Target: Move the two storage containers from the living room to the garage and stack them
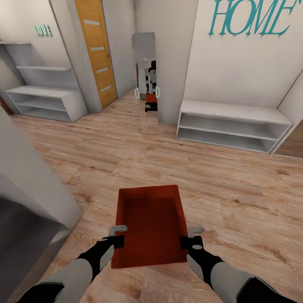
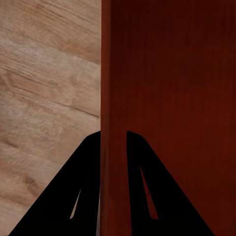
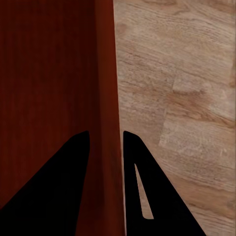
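One orange-red storage container [image 1: 151, 223] hangs level above light wood-plank flooring, close in front of me. My left gripper [image 1: 118, 235] is shut on its left wall and my right gripper [image 1: 189, 236] on its right wall, both near the end closest to me. In the left wrist view the ribbed container wall [image 2: 172, 73] runs between the fingers of the left gripper [image 2: 114, 133]. The right wrist view shows the container wall [image 3: 49, 64] pinched the same way by the right gripper [image 3: 105, 132]. The container is empty. I cannot tell whether the garage is in view.
A tall mirror [image 1: 144, 84] straight ahead reflects me. Low white shelves [image 1: 231, 124] stand at the right under teal "HOME" lettering, with more white shelving [image 1: 44, 99] at the far left. An orange door [image 1: 97, 50] is beyond. A white wall corner [image 1: 29, 176] and a dark grey surface [image 1: 21, 240] lie close at my left.
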Tool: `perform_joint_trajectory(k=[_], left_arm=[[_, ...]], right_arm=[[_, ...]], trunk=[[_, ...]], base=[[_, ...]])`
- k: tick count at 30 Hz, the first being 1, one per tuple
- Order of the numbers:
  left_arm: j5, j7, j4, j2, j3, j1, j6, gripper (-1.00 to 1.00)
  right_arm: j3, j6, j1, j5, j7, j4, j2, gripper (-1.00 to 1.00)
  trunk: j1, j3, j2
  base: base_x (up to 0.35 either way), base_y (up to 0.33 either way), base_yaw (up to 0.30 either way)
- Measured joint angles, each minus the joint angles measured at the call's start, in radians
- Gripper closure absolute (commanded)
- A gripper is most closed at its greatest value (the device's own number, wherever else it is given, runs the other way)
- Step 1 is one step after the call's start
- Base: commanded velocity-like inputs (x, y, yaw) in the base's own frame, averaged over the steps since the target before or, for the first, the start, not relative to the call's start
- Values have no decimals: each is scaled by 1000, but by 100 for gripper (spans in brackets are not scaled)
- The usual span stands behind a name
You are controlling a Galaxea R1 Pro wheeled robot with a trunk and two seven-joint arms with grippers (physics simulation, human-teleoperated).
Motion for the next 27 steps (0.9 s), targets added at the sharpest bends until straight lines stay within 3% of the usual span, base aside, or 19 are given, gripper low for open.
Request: perform_joint_trajectory(k=[27], left_arm=[[0,0,0,0,0,0,0,100]], right_arm=[[0,0,0,0,0,0,0,100]], trunk=[[0,0,0]], base=[[323,0,0]])
